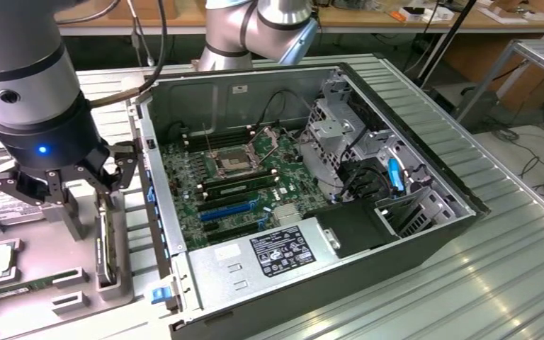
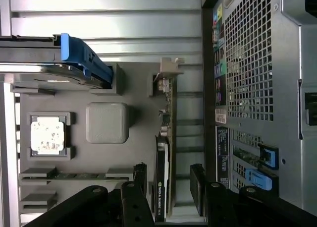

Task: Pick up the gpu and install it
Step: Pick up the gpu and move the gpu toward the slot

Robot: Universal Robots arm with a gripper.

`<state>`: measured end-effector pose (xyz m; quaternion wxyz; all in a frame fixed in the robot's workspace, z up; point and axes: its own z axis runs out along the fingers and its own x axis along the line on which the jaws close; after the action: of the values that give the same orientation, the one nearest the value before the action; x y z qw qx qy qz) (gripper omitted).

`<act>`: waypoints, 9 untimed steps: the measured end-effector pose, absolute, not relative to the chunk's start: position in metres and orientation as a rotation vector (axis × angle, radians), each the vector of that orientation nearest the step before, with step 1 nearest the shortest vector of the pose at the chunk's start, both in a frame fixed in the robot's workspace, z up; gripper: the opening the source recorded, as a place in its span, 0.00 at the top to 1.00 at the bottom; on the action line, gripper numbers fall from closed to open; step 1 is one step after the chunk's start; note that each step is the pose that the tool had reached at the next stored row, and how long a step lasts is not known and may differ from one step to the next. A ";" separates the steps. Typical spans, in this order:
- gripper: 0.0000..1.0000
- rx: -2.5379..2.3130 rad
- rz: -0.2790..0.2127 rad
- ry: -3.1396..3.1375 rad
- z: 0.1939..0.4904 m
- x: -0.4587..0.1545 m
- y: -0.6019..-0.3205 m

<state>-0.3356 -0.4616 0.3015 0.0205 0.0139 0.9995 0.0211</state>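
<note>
Wrist view looks down past the end effector (image 2: 168, 186). Its two black fingers (image 2: 140, 180) stand spread wide, one on each side of the gpu (image 2: 164, 152). A gap shows between each finger and the card, so nothing is pinched.

The gpu stands on its long edge in a slot of the grey parts tray (image 2: 143, 103). Its black cooler face is turned toward one finger and its green board toward the other. Its silver end bracket (image 2: 168, 71) sits at the end far from the end effector.

The tray also holds a processor chip (image 2: 48, 135), a grey square block (image 2: 106, 123), a memory stick (image 2: 74, 176) standing on its long edge, and a hard drive (image 2: 29, 58) with a blue part on it. Just beside the tray is the perforated rear of the computer case (image 2: 257, 78).

Exterior view has the arm reaching down at the exterior view's left, with the end effector over the tray and the upright gpu. The case lies open on its side on the slatted metal surface (image 1: 499, 269), to the exterior view's right of the tray. Inside it are the motherboard (image 1: 239, 177) and the power supply (image 1: 272, 258). The gpu is in the tray, not in the case.
</note>
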 end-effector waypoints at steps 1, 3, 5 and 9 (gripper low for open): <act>0.52 0.043 0.065 3.100 0.300 -0.336 -0.463; 0.52 0.043 0.065 3.100 0.296 -0.336 -0.466; 0.52 0.043 0.066 3.100 0.292 -0.336 -0.468; 0.52 0.043 0.065 3.100 0.284 -0.336 -0.471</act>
<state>-0.3365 -0.4705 0.2841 0.0205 0.0138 0.9995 0.0211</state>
